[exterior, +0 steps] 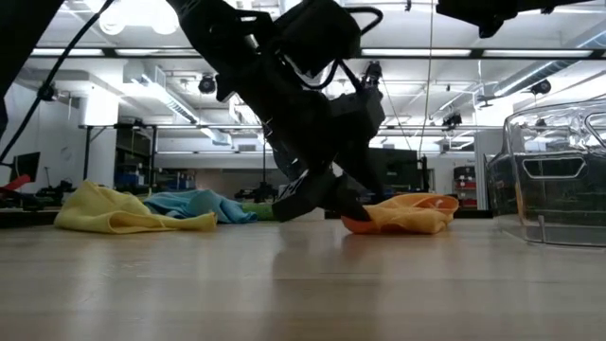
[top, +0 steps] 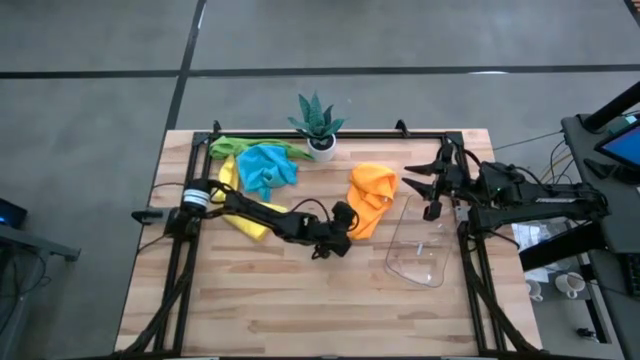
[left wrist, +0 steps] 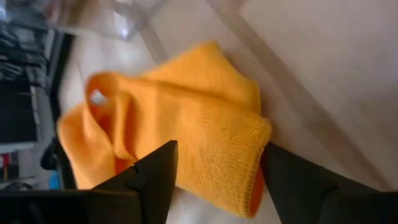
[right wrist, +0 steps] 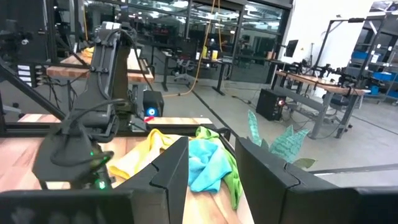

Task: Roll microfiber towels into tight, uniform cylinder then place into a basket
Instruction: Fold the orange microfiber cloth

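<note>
A crumpled orange towel (top: 372, 196) lies on the wooden table, just left of the clear basket (top: 432, 268). My left gripper (top: 348, 228) is low at the towel's near-left end and open. In the left wrist view its fingers stand on either side of a folded corner (left wrist: 239, 174) of the towel. Whether they touch the towel I cannot tell. My right gripper (top: 432, 195) hangs open above the table's right side, with nothing between its fingers (right wrist: 168, 168). Blue (top: 266, 168), green (top: 232, 147) and yellow (top: 245, 222) towels lie heaped at the far left.
A spiky green plant in a white pot (top: 320, 128) stands at the middle of the far edge. Black frame rails run along the table's far, left and right sides. Bare wood stretches across the near half of the table (top: 300, 310).
</note>
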You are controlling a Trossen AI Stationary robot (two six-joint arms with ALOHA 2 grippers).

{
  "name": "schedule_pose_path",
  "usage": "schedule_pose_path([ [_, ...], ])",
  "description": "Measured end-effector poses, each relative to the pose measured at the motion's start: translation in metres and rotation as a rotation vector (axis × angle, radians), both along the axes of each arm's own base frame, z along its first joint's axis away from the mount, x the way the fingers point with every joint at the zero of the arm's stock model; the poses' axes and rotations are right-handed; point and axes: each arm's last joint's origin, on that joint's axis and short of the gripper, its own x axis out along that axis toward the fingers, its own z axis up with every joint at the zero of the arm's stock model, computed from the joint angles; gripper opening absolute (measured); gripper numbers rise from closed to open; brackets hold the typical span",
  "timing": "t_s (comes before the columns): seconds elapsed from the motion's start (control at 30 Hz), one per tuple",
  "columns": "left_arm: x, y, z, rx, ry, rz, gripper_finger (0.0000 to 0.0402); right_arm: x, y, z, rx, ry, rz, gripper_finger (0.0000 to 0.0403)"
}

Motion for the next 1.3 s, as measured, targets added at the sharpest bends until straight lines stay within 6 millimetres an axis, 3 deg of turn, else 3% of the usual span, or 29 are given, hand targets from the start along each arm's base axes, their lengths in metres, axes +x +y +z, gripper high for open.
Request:
schedule_pose_path([
  [0.8, 0.002, 0.008, 0.000, 0.108, -0.047, -0.067, 0.0201, 0.000, 0.000, 0.001, 0.000, -0.011, 0.000, 0.0128],
  [1.07, 0.002, 0.008, -0.002, 0.092, -0.042, -0.091, 0.0131, 0.000, 0.000, 0.001, 0.000, -0.012, 0.000, 0.0128],
  [1.3, 0.001, 0.004, -0.002, 0.078, -0.048, -0.107, 0.0020, 0.000, 0.000, 0.002, 0.000, -0.016, 0.000, 0.0128],
])
